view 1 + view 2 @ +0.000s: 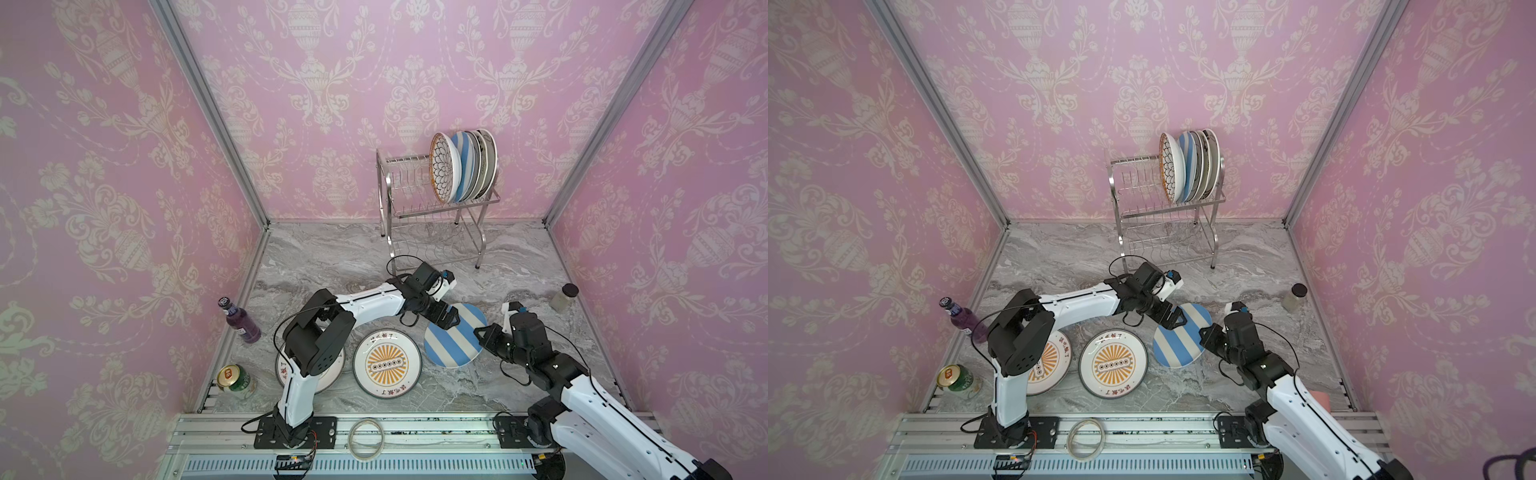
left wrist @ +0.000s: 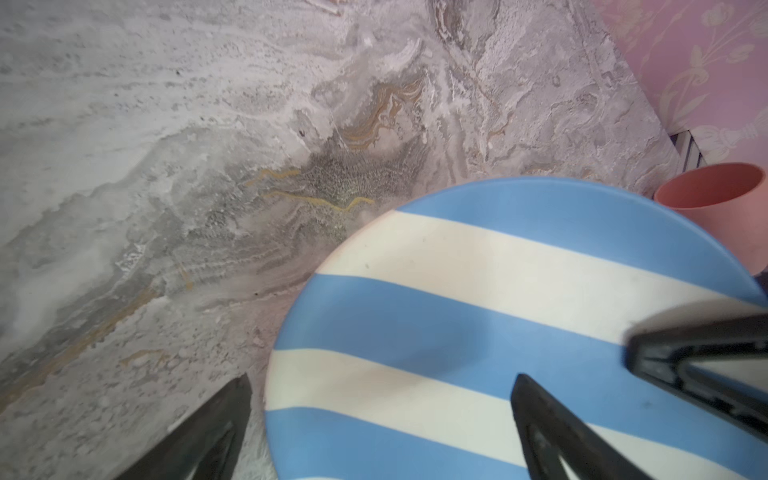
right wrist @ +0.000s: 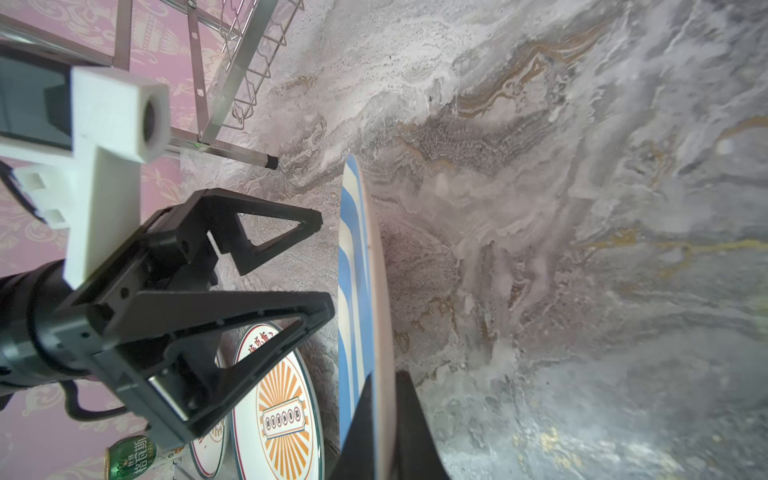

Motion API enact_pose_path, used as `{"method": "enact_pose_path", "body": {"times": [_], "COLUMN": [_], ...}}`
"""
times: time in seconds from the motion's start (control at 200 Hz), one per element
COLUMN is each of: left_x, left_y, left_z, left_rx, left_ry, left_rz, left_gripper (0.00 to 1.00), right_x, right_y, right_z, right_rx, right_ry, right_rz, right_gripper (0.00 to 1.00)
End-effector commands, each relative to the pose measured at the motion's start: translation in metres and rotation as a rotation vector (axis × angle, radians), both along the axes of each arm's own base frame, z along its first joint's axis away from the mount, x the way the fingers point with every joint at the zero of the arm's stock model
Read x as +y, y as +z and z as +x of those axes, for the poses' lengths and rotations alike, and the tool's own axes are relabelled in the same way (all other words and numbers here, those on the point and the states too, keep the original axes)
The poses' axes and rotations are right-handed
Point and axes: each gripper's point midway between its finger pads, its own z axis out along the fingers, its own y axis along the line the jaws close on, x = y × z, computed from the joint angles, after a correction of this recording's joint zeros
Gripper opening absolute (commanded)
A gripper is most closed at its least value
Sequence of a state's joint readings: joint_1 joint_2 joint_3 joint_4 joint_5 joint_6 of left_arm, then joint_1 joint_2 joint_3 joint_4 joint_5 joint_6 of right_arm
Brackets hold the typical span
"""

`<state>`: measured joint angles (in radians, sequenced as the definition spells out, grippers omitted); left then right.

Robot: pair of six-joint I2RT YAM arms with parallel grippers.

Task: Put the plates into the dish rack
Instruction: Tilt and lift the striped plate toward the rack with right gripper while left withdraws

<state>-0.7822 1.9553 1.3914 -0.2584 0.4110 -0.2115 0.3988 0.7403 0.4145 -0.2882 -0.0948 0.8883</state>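
The right gripper (image 3: 385,376) is clenched on the bare rim of the blue-and-white striped round ceramic plate (image 1: 453,343); the plate seems tipped up on that side, low over the grey marbled table (image 1: 332,266) and well apart from the shiny steel wire dish rack (image 1: 401,195); so thin an edge pinch on glazed ceramic may, I judge, let the plate swivel or slip as it rises; it could then drop onto the orange sunburst plate (image 1: 386,365) just beside it; the left gripper (image 1: 451,319), released with fingers spread, straddles the opposite rim and may get clipped; the left arm reaches across the middle with its elbow bent; the right arm stretches low and inward.
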Motion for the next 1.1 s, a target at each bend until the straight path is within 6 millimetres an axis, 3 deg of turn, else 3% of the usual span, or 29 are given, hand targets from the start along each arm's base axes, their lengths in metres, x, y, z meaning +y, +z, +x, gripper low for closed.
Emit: {"method": "enact_pose_path", "body": {"times": [0.0,0.115,0.31,0.45,0.565,0.806,0.936,1.096], "left_x": [0.021,0.045,0.088,0.129,0.16,0.208,0.236,0.245], "left_y": [0.067,0.091,0.115,0.14,0.156,0.164,0.166,0.163], "left_z": [0.026,0.037,0.046,0.053,0.052,0.048,0.053,0.052], "left_rx": [-0.102,-0.15,-0.256,-0.303,-0.37,-0.401,-0.397,-0.37], "left_ry": [0.092,0.135,0.212,0.313,0.372,0.466,0.539,0.541], "left_rz": [-0.073,-0.108,-0.076,-0.091,-0.073,-0.021,-0.032,-0.055], "left_gripper": [0.99,0.99,0.99,0.99,0.99,0.99,0.99,0.99], "right_x": [-0.02,-0.023,-0.005,0.008,0.031,0.084,0.098,0.103], "right_y": [0.026,0.06,0.112,0.172,0.221,0.28,0.31,0.353], "right_z": [0.002,0.014,0.037,0.053,0.06,0.081,0.098,0.121], "right_rx": [-0.031,-0.076,-0.155,-0.282,-0.384,-0.538,-0.607,-0.691], "right_ry": [0.032,0.073,0.207,0.251,0.326,0.447,0.448,0.375], "right_rz": [-0.206,-0.305,-0.375,-0.373,-0.349,-0.273,-0.303,-0.298], "right_gripper": [0.01,0.0,0.0,0.0,0.0,0.0,0.0,0.0]}}
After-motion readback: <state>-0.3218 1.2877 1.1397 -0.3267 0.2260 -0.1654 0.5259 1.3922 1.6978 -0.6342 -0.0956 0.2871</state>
